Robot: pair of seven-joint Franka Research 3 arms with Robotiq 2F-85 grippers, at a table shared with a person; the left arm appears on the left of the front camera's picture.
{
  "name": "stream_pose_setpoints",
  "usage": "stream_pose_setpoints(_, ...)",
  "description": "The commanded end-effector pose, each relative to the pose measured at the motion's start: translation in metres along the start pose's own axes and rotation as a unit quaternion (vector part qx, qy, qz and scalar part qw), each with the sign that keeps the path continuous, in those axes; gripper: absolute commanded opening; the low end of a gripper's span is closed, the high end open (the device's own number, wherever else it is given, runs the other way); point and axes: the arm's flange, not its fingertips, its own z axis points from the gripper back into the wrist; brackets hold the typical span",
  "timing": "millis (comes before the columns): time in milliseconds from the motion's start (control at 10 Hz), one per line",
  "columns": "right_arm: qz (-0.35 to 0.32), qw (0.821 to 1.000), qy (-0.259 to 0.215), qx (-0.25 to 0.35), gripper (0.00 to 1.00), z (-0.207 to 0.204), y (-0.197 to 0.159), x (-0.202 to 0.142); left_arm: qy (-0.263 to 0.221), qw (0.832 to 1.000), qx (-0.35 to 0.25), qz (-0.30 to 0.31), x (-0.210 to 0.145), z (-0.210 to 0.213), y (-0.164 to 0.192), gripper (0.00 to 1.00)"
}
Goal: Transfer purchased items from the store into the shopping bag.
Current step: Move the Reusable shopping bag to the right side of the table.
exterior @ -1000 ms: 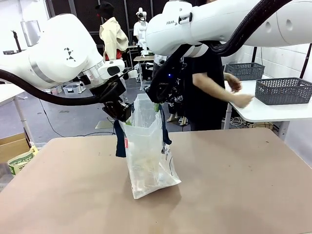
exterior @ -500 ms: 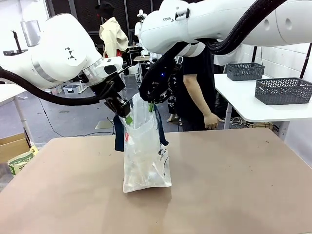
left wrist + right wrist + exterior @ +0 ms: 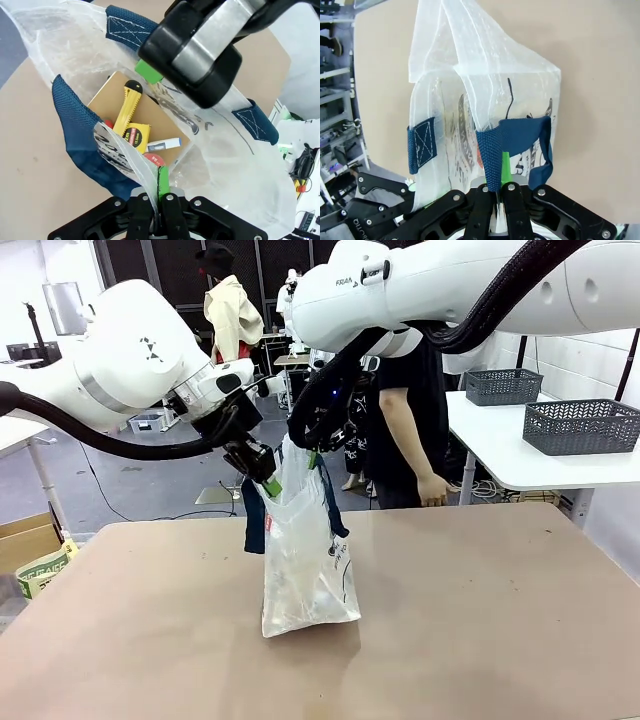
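Left gripper [image 3: 262, 476] is shut tight on the film of the shopping bag [image 3: 305, 560], at the left side of its mouth. Right gripper [image 3: 308, 452] is clamped on a navy strap [image 3: 491, 157] and film at the right side. The bag is hung between them, long axis vertical, mouth up, base down on the table [image 3: 480, 630]. Directly below both grippers, at the bag's bottom, a yellow elongated piece [image 3: 125, 110] is seen lying flat across a tan-brown pack [image 3: 159, 120].
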Motion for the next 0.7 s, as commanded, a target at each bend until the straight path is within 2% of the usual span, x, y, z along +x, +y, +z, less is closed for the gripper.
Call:
stream_pose_setpoints(0,0.000,1.000,0.000,0.000,0.00,0.000,0.000,0.000,-0.003,1.000,-0.004,0.004,0.000,0.001,0.000,0.00)
stream_pose_setpoints(100,-0.029,1.000,-0.006,-0.001,0.00,-0.001,0.000,0.001,0.012,1.000,-0.008,-0.001,0.001,0.001,0.001,0.00)
stream_pose_setpoints(200,-0.073,0.997,-0.013,-0.004,0.00,0.000,0.000,0.002,0.049,0.998,-0.012,0.049,0.006,-0.001,0.005,0.00)
stream_pose_setpoints(400,-0.112,0.994,-0.009,-0.012,0.00,-0.003,0.003,-0.001,0.096,0.991,0.004,0.094,0.013,-0.005,0.003,0.00)
stream_pose_setpoints(600,-0.136,0.991,-0.010,-0.013,0.00,-0.004,0.005,-0.003,0.098,0.980,0.037,0.170,0.014,-0.003,-0.004,0.00)
